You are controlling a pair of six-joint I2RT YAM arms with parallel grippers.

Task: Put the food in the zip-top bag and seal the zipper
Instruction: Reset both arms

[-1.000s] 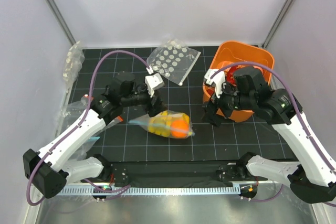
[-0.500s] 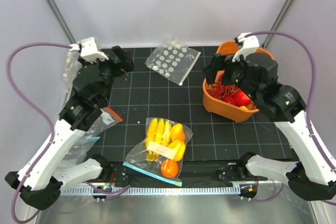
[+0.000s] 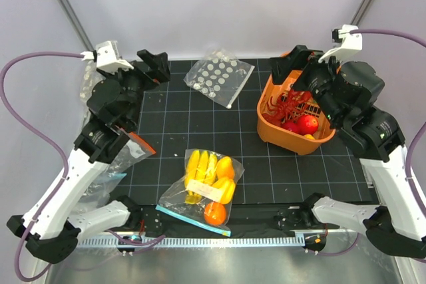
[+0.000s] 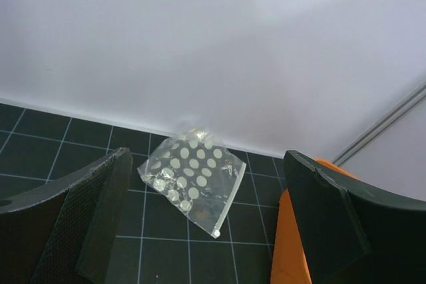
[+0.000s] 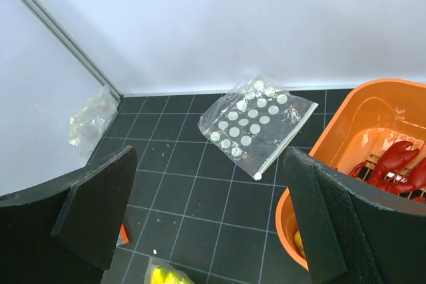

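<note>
At the front edge of the counter [image 3: 173, 124], the zip-top bag [image 3: 200, 194] lies flat, and nothing is touching it. Inside it the yellow banana bunch [image 3: 200, 166] sits at the far end, the mango-like piece [image 3: 225, 166] is right beside it, and the small orange [image 3: 214, 213] is down by the mouth. The light-blue zipper [image 3: 193, 221] runs along the bag's near edge; whether it's pressed shut, I can't tell from here.

The left end effector [image 3: 150, 66] hangs high over the far left corner, released and carrying nothing, with its jaws spread wide. The right end effector [image 3: 293, 64] hovers above the orange tub [image 3: 265, 101], equally spread and empty. Both are well apart from the bag. In the tub there's a red apple [image 3: 307, 124] among other red toys. Between the two arms, near the back wall, the dotted clear bag [image 3: 218, 78] rests on the grid.
</note>
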